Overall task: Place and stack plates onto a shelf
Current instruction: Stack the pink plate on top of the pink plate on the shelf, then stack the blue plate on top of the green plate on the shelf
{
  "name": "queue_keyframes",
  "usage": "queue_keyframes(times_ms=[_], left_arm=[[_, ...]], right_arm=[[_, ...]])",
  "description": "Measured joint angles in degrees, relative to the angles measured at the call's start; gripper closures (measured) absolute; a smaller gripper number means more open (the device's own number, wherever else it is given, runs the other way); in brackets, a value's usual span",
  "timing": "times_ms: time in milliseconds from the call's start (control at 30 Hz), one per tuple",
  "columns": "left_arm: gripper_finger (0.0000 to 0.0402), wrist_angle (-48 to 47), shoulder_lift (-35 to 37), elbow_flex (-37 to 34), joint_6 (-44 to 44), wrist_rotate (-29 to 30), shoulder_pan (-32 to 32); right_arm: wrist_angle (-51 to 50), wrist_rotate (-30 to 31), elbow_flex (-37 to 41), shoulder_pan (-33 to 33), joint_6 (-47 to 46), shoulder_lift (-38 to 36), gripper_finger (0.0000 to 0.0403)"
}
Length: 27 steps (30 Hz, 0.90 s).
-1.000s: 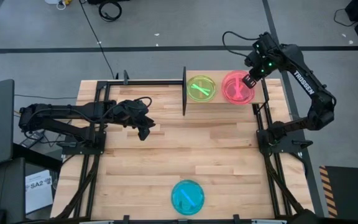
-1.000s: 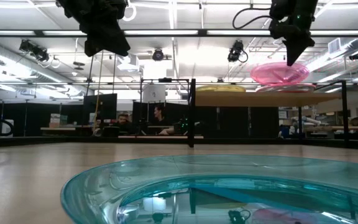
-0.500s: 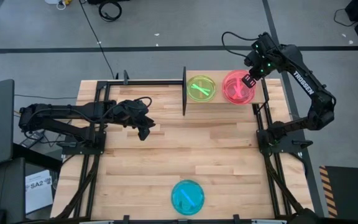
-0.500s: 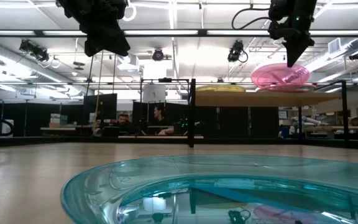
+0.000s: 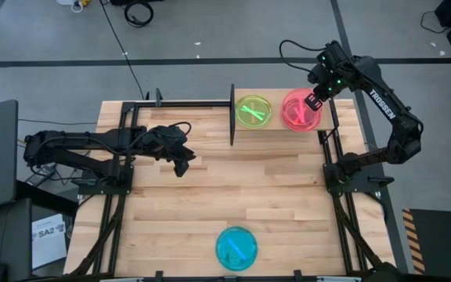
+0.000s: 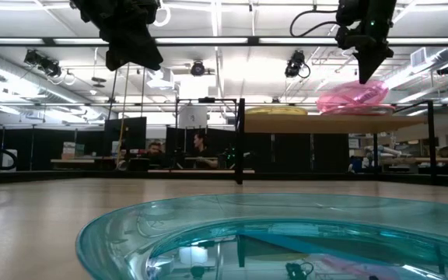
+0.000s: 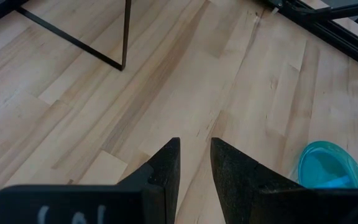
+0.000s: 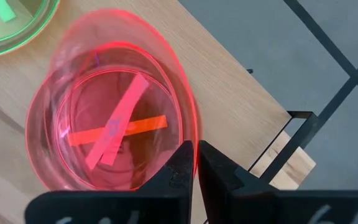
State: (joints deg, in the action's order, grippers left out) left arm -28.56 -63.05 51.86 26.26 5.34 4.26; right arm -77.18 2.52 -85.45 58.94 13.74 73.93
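A pink plate [image 5: 300, 110] lies tilted on top of another reddish plate on the right half of the shelf [image 5: 276, 94]. A green plate [image 5: 254, 110] sits on the shelf's left half. My right gripper [image 5: 313, 100] stands over the pink plate's far right rim, fingers nearly together, seen also in the right wrist view [image 8: 196, 158] and the low view [image 6: 364, 76]. A teal plate [image 5: 236, 247] rests flat on the table near its front edge. My left gripper [image 5: 182, 162] hangs open above the table's left middle, holding nothing. My right gripper has the pink plate's rim [image 8: 188, 134], on its far right side, between its two fingers with only a narrow gap showing. The fingers come from above, slanting down. The plate sits tilted, its held side up and its opposite side [image 6: 325, 103] down on the plate beneath.
A black upright post [image 5: 232, 116] stands at the shelf's left end, and black frame bars run along both table sides. Bare wood [image 5: 249, 188] stretches between the shelf and the teal plate [image 7: 331, 165].
The pink plate has tipped and sunk. Its side away from my right gripper has dropped onto the plate below, while the rim at the fingers has stayed high. Both arms have kept their places.
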Motion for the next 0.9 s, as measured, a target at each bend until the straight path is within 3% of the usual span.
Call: queue_keyframes(times_ms=[900], left_arm=[[0.0306,0.0,0.0,0.0,0.04,0.0,0.0]], right_arm=[[0.06,0.0,0.0,0.0,0.0,0.0,0.0264]])
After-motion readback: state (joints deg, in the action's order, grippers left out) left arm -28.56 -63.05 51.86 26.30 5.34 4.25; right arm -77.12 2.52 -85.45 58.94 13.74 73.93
